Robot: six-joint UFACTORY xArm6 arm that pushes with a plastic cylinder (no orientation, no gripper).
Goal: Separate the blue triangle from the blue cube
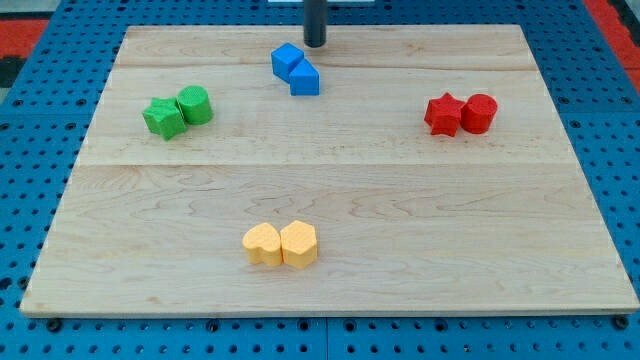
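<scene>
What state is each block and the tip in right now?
Tip: on the board near the view's top, just above-right of the blue pair.
Blue cube: touching the blue triangle.
Blue triangle: not yet separated.
Green pair: touching.
Red pair: touching.
Yellow pair: touching.

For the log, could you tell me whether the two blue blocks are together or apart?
Together: blue cube and blue triangle touch, no gap showing.

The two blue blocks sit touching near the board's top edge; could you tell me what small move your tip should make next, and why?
Probably slide my tip down-left into the seam between the upper-left blue block and the lower-right blue block: they touch, and my tip sits just above-right of them.
</scene>
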